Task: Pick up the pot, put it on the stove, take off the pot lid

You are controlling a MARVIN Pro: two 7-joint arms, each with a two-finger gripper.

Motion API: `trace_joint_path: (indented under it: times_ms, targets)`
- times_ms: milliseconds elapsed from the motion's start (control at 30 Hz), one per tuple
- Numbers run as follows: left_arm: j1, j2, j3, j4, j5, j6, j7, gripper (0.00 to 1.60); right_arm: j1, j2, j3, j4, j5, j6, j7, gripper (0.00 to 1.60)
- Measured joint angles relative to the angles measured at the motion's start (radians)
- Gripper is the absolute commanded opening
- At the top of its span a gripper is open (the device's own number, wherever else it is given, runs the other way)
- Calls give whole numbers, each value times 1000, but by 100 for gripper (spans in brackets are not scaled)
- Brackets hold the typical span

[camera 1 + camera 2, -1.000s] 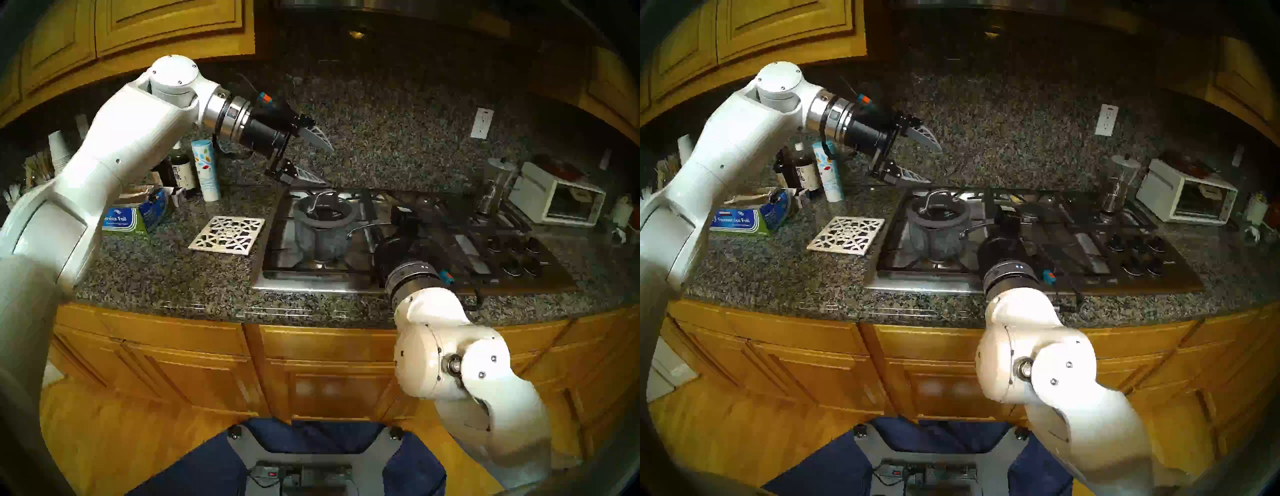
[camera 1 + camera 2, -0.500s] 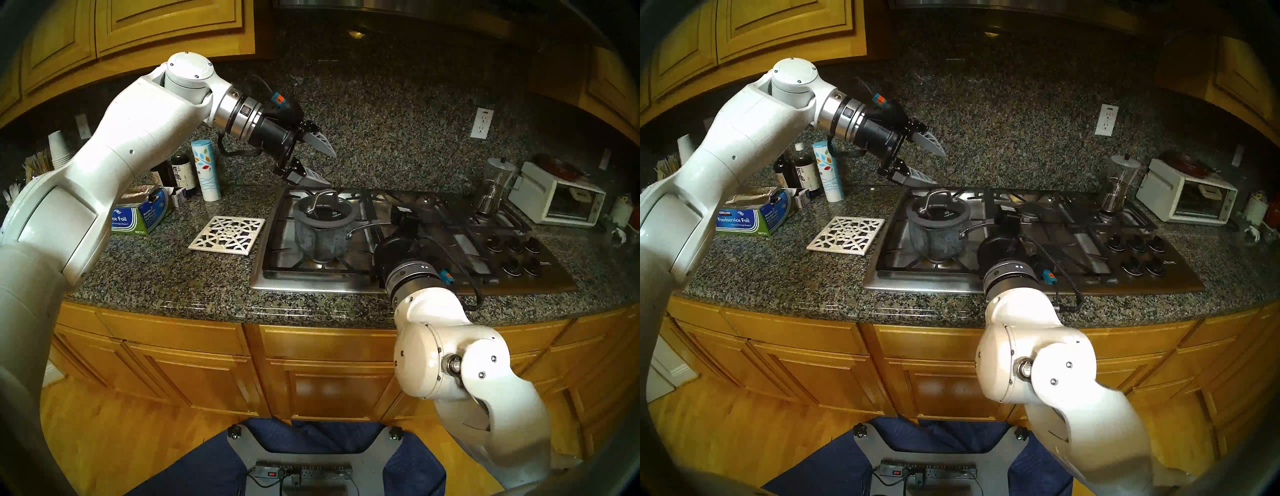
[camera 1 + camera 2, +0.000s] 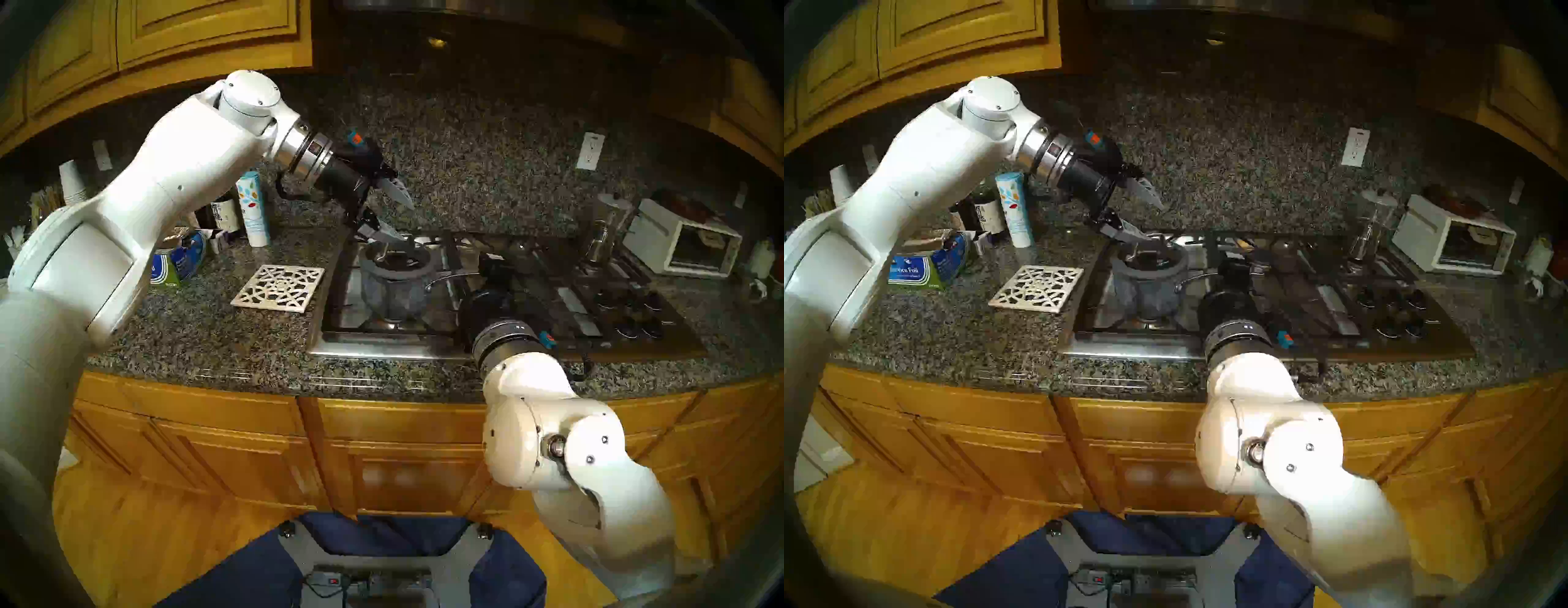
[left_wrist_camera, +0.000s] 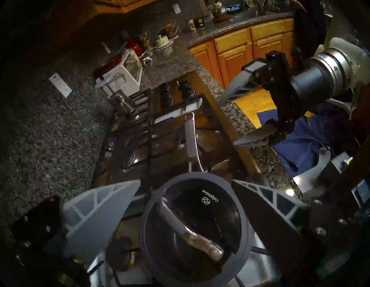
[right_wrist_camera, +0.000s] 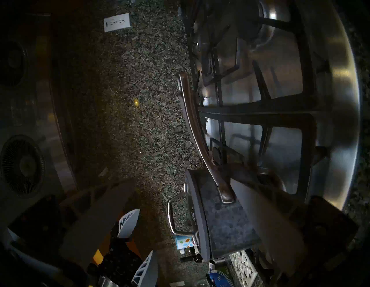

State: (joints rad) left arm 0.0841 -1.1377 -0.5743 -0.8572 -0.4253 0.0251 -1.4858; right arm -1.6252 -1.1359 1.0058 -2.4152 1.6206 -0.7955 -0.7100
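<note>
Pot lid (image 4: 193,226) on pot (image 3: 396,293), between spread left fingers (image 4: 94,208)

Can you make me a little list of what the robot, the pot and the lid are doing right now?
pot: standing on the stove, front left burner
pot lid: on the pot
left gripper: open, right above the lid's loop handle, holding nothing
right gripper: open, empty, beside the pot's long handle
trivet: on the counter, left of the stove
</note>
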Motion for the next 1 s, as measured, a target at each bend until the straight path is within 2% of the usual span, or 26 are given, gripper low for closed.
trace_joint_path:
  times_ms: [433, 733, 1000]
  targets:
    - [-21, -32, 21, 77, -1, 195, 1, 160, 0, 0, 0, 0, 0, 0, 0, 160]
    - [-38, -48, 30, 103, 1, 292, 1, 160, 0, 0, 0, 0, 0, 0, 0, 160]
    - [-40, -53, 36, 81, 8, 348, 16, 160, 0, 0, 0, 0, 0, 0, 0, 160]
